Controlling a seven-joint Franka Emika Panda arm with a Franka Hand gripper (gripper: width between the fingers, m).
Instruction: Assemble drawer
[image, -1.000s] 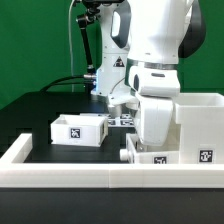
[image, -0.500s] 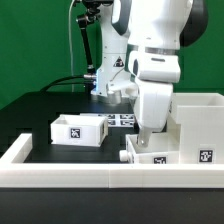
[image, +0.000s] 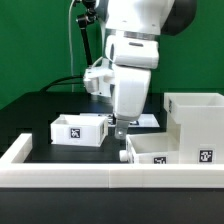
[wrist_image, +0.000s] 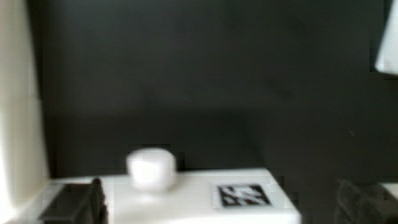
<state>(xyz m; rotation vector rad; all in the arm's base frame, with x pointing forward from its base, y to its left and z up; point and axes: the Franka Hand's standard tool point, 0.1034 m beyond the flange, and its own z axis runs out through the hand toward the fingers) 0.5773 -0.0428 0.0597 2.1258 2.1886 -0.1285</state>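
Drawer tray (image: 78, 128) | tool (image: 121, 128) just beside it, spread wide | wrist view blurred | casing (image: 200, 115) cut off

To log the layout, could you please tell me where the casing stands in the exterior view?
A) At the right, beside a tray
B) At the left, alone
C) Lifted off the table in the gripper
A: the casing stands on the table at the exterior view's right, with a tray at its left.
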